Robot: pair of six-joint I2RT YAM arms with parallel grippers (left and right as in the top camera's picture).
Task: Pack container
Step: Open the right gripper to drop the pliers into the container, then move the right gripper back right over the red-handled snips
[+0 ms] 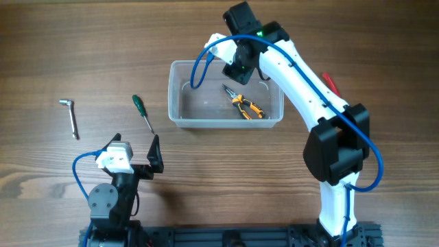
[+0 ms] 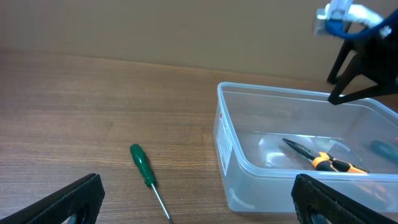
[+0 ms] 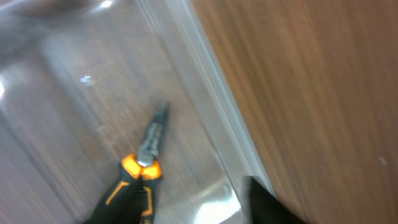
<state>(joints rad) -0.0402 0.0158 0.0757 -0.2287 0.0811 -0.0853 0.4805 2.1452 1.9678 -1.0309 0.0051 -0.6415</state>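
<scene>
Container (image 1: 175, 103) is sitting mid-table, toward the far side, clear tub, upright. Orange-handled pliers (image 1: 243, 104) are lying flat on its floor, right half, nose pointing at the far left. I'm hovering the right gripper (image 1: 240, 65) above the middle of the tub's far edge. The wrist view is blurred and showing only one dark finger (image 3: 264, 202), but that claw is about half open. The left gripper (image 1: 136, 147) is waiting near the robot base, well apart from the tub, with its fingers spread wide and nothing between them. A green screwdriver (image 1: 143, 112) is lying just left of the tub. A metal L-shaped key (image 1: 70, 115) is lying farther left.
</scene>
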